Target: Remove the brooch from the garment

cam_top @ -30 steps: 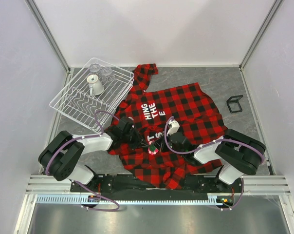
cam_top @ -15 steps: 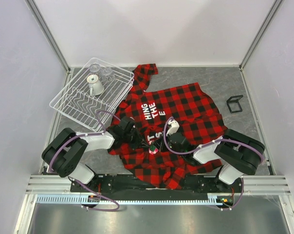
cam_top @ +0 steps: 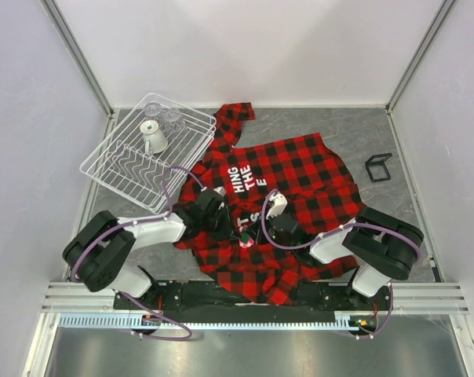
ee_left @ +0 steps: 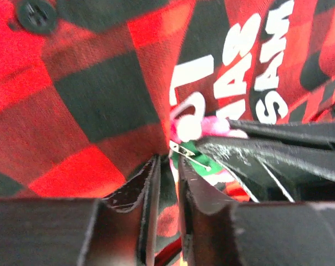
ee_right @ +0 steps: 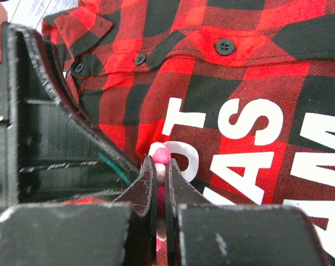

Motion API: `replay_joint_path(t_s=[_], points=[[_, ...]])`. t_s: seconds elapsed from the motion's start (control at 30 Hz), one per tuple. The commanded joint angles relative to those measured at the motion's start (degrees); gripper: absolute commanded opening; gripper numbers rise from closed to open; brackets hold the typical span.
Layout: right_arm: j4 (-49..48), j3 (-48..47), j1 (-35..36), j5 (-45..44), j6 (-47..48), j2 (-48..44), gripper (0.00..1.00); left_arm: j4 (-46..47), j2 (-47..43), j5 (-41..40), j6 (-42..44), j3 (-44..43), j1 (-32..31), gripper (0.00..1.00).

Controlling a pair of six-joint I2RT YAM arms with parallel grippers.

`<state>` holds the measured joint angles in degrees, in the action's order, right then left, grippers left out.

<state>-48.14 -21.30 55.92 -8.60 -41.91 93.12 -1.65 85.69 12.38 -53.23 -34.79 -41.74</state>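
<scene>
The garment, a red-and-black plaid shirt with white letters, lies spread on the grey table. The brooch, small and pink with some green, sits on it near the front, between both grippers. My right gripper is shut on the brooch, whose pink petals stick out above the fingertips. My left gripper stands just left of the brooch, its jaws a narrow gap apart over the cloth. The metal pin and green part lie against its right finger. The right gripper's black fingers come in from the right.
A white wire dish rack holding a cup and glasses stands at the back left, touching the shirt's sleeve. A small black frame lies at the right. White walls close in three sides.
My left arm has shifted a little to the right, closer to the brooch. The right arm and the brooch have stayed where they were.
</scene>
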Motion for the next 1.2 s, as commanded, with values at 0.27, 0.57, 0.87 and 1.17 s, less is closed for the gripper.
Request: replay_joint_path(t_s=[0.27,0.57,0.87,1.17], points=[[29.8,-9.4,1.9,1.3,1.5,-12.9,0.30,2.0,-14.8,-2.8,8.1,5.3,-2.4,0.31],[41.2,-16.0,-6.2,16.9,4.5,-11.7,0.50,3.3,-17.3,-3.5,7.0,9.1,-2.3,0.23],[60.3,-31.2,-11.2,24.6,16.3,-0.6,0.65,3.6,-19.9,-2.9,8.1,10.6,-2.0,0.23],[62.5,-37.8,-14.6,34.7,25.8,8.3,0.54,5.3,-20.0,-0.6,8.9,11.2,-1.9,0.23]])
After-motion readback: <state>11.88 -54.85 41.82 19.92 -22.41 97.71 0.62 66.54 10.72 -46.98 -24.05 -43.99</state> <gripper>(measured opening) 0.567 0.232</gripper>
